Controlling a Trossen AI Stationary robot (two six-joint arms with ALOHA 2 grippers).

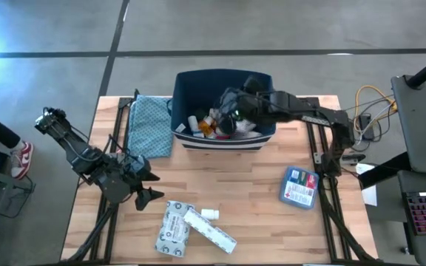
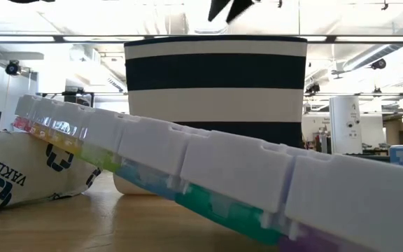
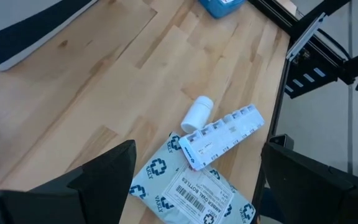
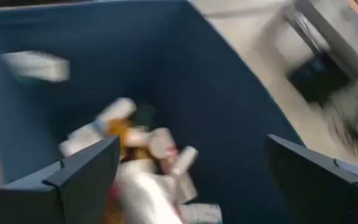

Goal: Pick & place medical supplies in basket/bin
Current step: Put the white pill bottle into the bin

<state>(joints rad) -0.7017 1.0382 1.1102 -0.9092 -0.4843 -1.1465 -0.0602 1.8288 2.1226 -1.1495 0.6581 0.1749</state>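
Note:
The navy bin (image 1: 224,111) stands at the table's far middle, with several supplies (image 1: 211,124) heaped inside; its striped wall (image 2: 215,80) stands in the middle of the low view. My right gripper (image 1: 231,111) hangs open over the bin's inside, above the heap (image 4: 148,162). My left gripper (image 1: 145,185) is open, high over the table's left half, near the white soft packet, the long white pill organizer (image 1: 209,230) lying across it, and a small white bottle (image 1: 210,214). These show ahead of its fingers: packet (image 3: 188,190), organizer (image 3: 222,135), bottle (image 3: 197,113). A blue plastic box (image 1: 299,186) lies right.
A folded teal patterned cloth (image 1: 148,125) lies left of the bin. Cables and a laptop (image 1: 420,170) sit beyond the table's right edge. A person's shoe (image 1: 22,159) shows past the left edge. Bare wood (image 1: 228,177) lies between the bin and the near items.

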